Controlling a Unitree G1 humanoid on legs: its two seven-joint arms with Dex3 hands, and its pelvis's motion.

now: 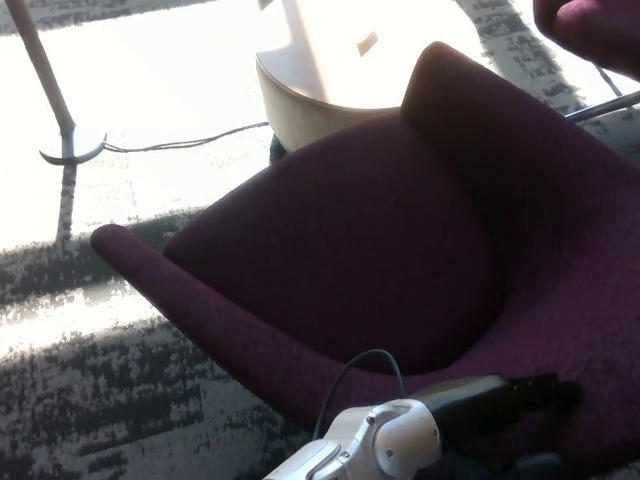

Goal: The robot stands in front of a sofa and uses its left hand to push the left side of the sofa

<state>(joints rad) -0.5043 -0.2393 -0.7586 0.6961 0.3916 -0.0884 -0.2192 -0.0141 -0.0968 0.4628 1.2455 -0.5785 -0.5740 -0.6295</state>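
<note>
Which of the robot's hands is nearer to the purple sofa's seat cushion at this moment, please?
Left. The left hand reaches across the sofa's front edge, just below the seat cushion. The right hand does not show in the head view, so its position cannot be told.

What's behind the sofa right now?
Behind the purple sofa stands a pale round table, with a cable trailing across the floor to its left. The sofa hides the table's base.

The sofa [400, 230] is dark purple cloth, matt and a bit fuzzy. The carpet [90, 400] at 8 o'clock looks rough. The arm [385, 440] shell is smooth, shiny white plastic.
</note>
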